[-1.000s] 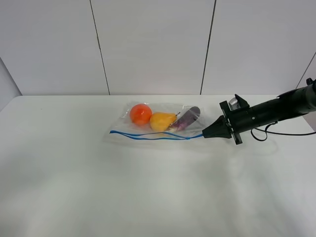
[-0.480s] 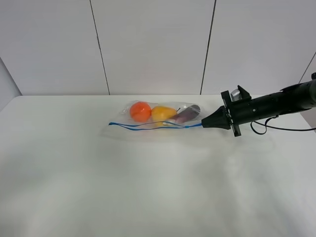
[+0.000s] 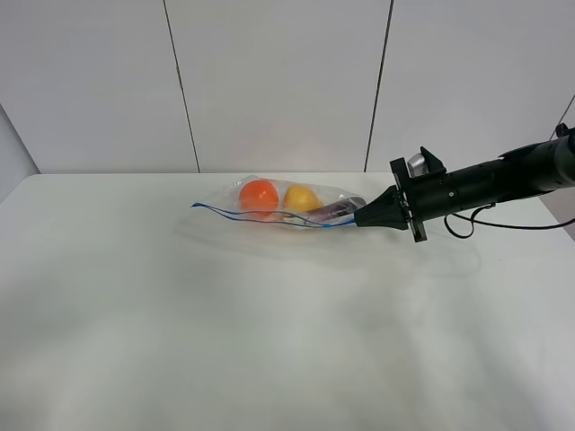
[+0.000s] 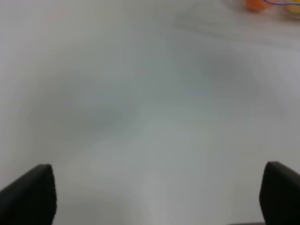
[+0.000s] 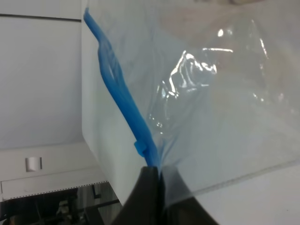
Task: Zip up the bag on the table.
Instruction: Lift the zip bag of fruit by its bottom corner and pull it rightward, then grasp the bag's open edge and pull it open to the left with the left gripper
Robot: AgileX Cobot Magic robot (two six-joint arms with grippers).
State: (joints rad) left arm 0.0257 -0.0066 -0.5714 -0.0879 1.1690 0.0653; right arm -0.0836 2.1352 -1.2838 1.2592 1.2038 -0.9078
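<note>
The bag (image 3: 296, 199), clear plastic with orange, yellow and purple toy produce inside, lies at the back middle of the white table (image 3: 269, 341). Its blue zip strip (image 3: 260, 218) runs along the near edge and looks wavy, with the left end raised. My right gripper (image 3: 362, 218) is shut on the right end of the zip strip; the right wrist view shows the closed tips (image 5: 157, 180) pinching the blue strip (image 5: 119, 89) and clear film (image 5: 225, 108). My left gripper (image 4: 154, 196) is open and empty over bare table, with the bag's corner (image 4: 257, 4) far off. The left arm is out of the exterior view.
A white panelled wall (image 3: 269, 81) stands right behind the table's far edge. The right arm (image 3: 485, 184) reaches in from the right edge, with a black cable (image 3: 467, 226) hanging below it. Bare tabletop spreads in front of the bag.
The right gripper has moved up and slightly left while holding the zip strip's end. The bag has shifted toward the back and its zip edge has lifted off the table.
</note>
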